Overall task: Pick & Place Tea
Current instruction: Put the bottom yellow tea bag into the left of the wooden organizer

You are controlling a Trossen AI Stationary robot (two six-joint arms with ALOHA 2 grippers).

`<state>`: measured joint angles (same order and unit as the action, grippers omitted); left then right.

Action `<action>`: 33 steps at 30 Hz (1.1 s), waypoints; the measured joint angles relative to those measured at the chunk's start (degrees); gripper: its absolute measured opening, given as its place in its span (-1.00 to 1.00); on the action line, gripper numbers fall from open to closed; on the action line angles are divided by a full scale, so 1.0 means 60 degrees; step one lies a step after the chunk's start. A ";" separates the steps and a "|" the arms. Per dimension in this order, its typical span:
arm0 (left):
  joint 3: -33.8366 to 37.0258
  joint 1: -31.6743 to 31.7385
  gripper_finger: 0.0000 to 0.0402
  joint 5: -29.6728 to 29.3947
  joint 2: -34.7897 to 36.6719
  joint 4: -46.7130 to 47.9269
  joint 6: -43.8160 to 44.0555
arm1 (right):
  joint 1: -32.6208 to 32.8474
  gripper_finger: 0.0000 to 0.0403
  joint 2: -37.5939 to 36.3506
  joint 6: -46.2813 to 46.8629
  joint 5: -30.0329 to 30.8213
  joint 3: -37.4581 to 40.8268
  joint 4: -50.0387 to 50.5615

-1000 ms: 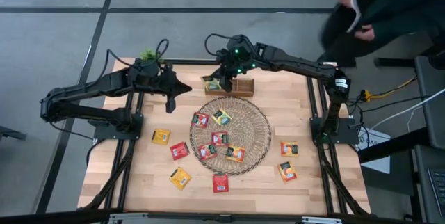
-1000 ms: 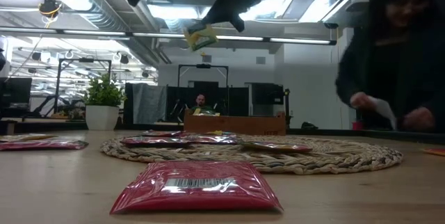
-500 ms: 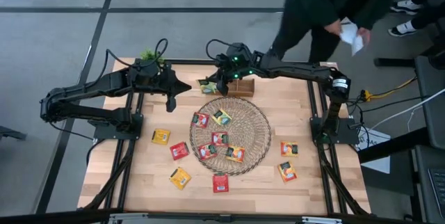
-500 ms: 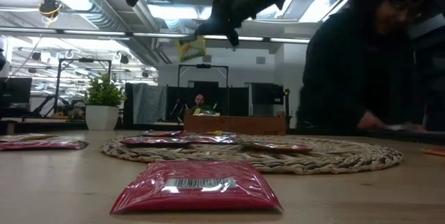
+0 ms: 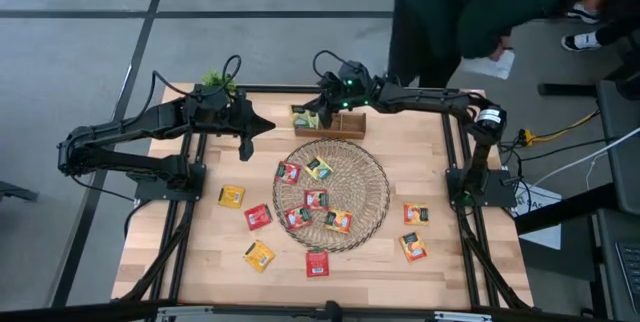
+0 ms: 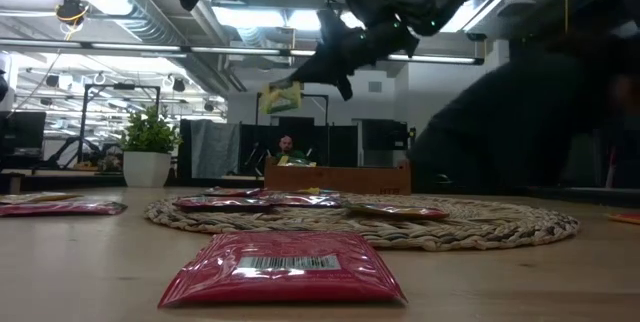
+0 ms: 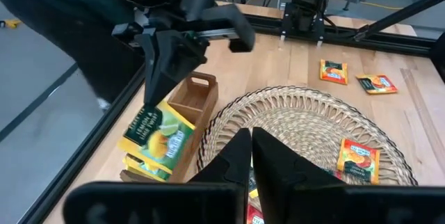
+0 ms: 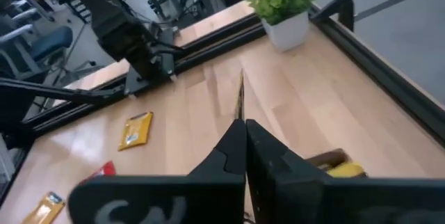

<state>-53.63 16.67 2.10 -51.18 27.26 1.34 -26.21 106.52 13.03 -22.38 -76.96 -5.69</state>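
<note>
High view shows the right gripper [image 5: 318, 114] pinched shut on a yellow-green tea sachet [image 5: 303, 116], holding it in the air just beside the wooden box [image 5: 345, 124] that sits at the far edge of the round wicker mat [image 5: 368, 202]. Low view has that sachet [image 6: 282, 98] hanging from the closed fingers well above the box [image 6: 338, 178]. In the left wrist view the sachet [image 7: 158, 135] dangles over another yellow one already standing in the box's end compartment.

The left gripper [image 5: 246, 144] hovers near the mat's rim, on the side toward the potted plant [image 5: 213, 79], jaws closed on nothing.

Five sachets lie on the mat, among them a red one [image 5: 316, 200]. Others lie on the table [image 5: 210, 242] around the mat, including a red sachet [image 5: 257, 216] and an orange pair [image 5: 415, 213]. A person in dark clothing [image 5: 470, 7] bends beyond the table's far edge.
</note>
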 joint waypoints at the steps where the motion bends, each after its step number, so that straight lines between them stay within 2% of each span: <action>1: 0.0000 0.0000 -0.95 0.0001 0.0001 -0.0003 0.0000 | -0.0080 -1.00 0.0000 -0.0008 -0.0020 0.0086 -0.0046; 14: 0.0000 0.0000 -0.95 -0.0198 0.0001 -0.0113 0.0180 | -0.0896 -1.00 0.0000 0.0175 -0.0533 0.1336 -0.1388; 20: 0.0000 0.0000 -0.97 -0.0221 0.0001 -0.0448 0.0178 | -0.1089 -1.00 0.0031 0.0020 -0.0722 0.1485 -0.1528; 33: 0.0000 0.0000 -0.97 -0.0217 0.0004 -0.0588 0.0178 | -0.1159 -1.00 0.0951 0.0303 -0.1342 0.1485 -0.2505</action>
<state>-53.63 16.67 0.80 -51.16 23.73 2.42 -33.17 112.22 14.85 -30.44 -68.05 -20.71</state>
